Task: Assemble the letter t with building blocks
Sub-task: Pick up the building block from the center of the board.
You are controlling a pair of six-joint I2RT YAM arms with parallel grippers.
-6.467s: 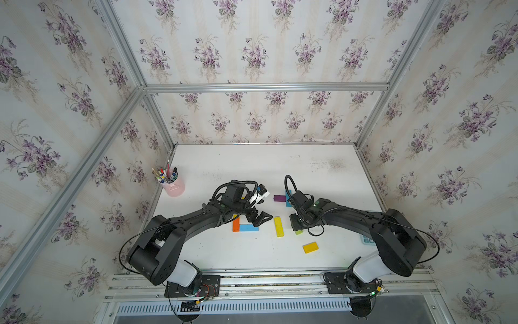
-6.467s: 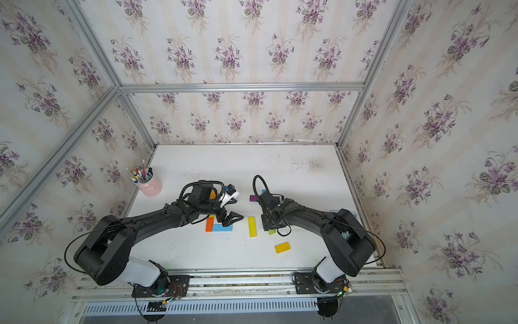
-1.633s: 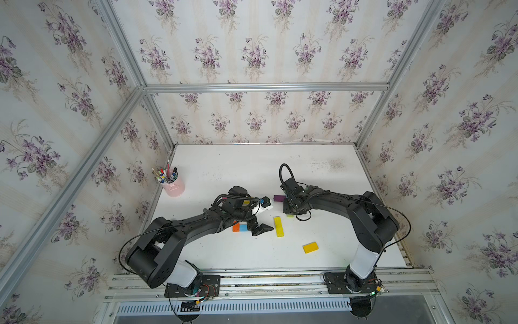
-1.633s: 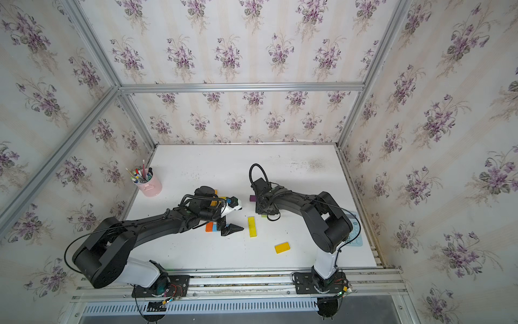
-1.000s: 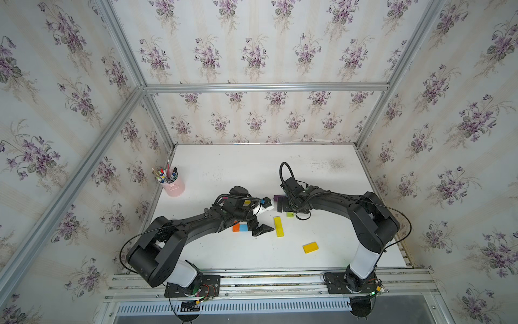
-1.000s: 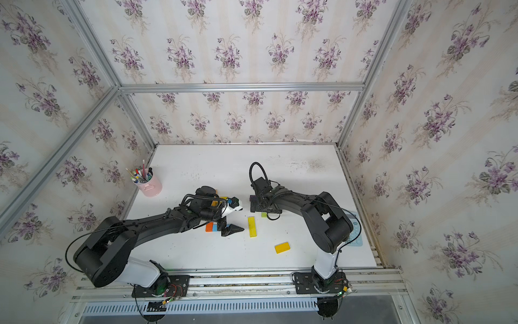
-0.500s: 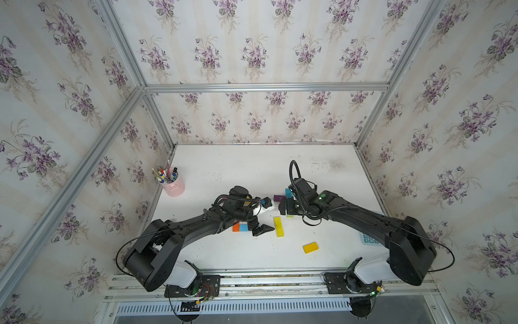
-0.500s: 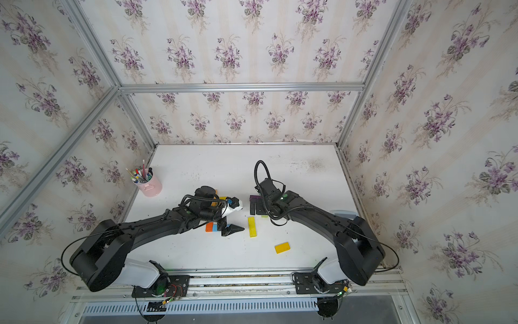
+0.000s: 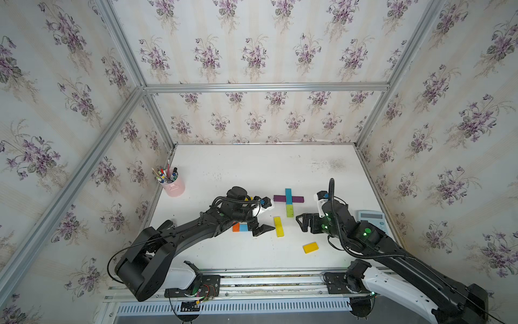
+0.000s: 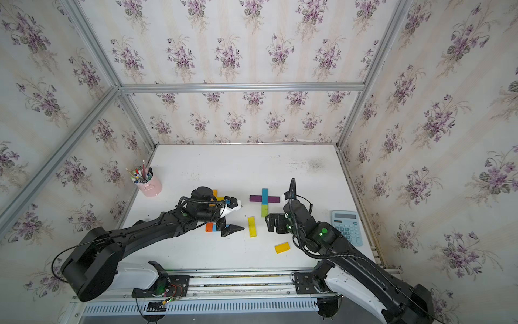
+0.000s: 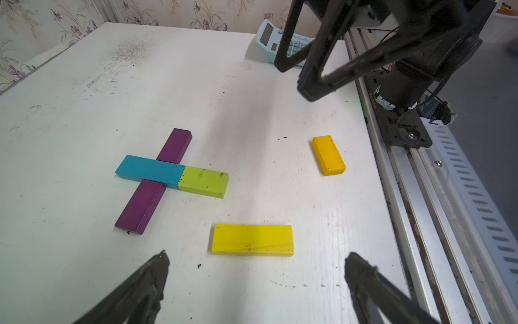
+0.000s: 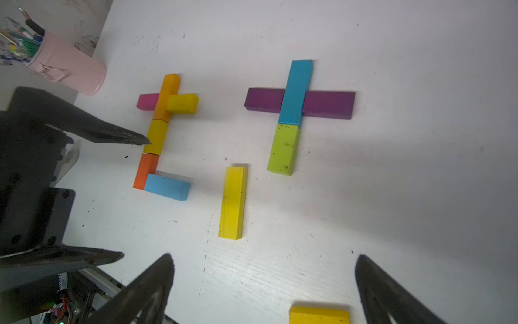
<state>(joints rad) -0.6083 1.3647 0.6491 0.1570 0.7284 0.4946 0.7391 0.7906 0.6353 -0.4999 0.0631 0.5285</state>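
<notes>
The lime block has been left end to end with the teal block, lengthening the stem; a foot is judged still lacking. The right gripper, drawn back from the teal block, and the left gripper are held wide, empty.

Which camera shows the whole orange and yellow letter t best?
The right wrist view: the orange and yellow letter t lies in plain sight there, with stem, crossbar and blue foot. In both top views the left arm hides most of it. The left wrist view misses it.
</notes>
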